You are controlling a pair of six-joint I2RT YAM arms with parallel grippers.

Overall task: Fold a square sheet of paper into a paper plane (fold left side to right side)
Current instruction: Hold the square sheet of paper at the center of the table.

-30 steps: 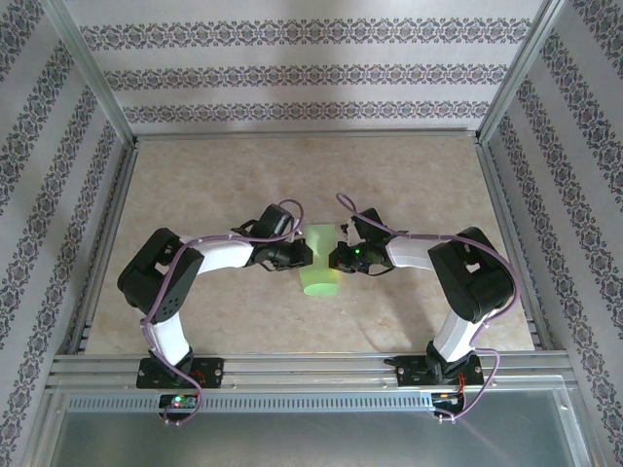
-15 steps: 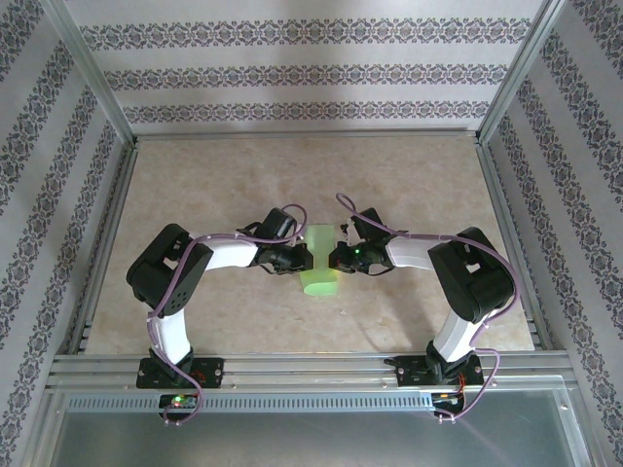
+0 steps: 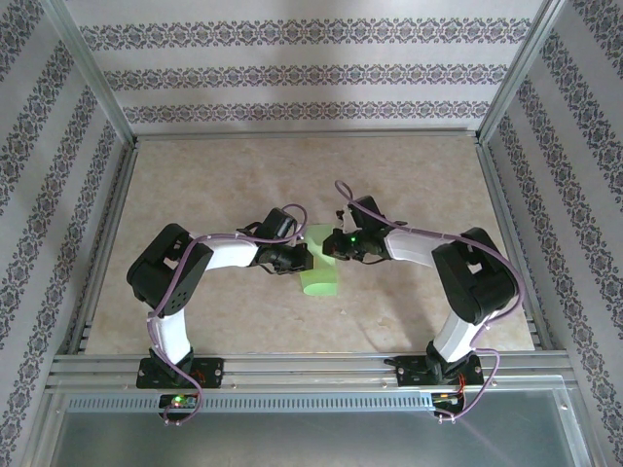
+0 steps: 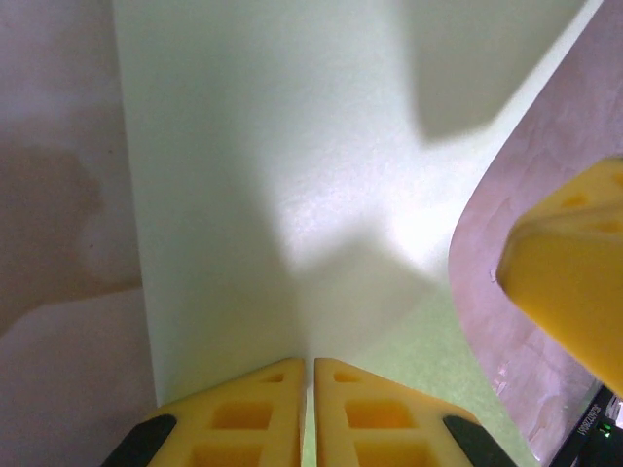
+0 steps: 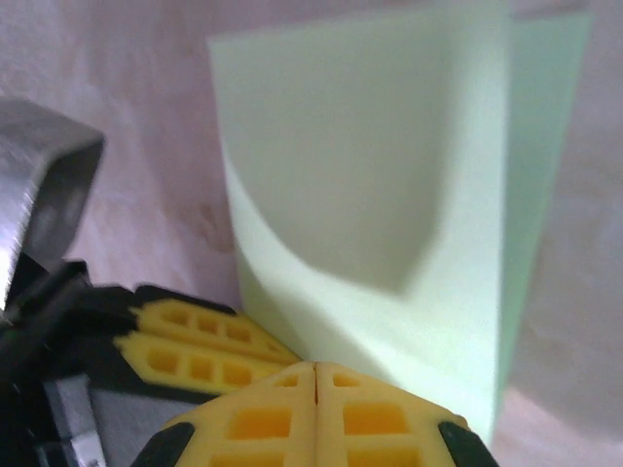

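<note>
1. Fingers point(image 4: 263, 413) of the left gripper point(image 4: 310, 368), two of them at the bottom of the left wrist view, are pressed nearly together, resting on the sheet of paper point(image 4: 292, 175).
2. Two fingers point(image 5: 389, 418) of the right gripper point(image 5: 317, 370) are pressed together at the sheet's near edge; whether they nip any paper is hard to tell.
3. One light-green sheet point(image 3: 319, 277), curled over, lies mid-frame in the top view between both grippers, which cover parts of its sides.
4. Its far end is cut off by the top edge of the left wrist view.
5. One tan table point(image 3: 195, 185) lies under everything.
</note>
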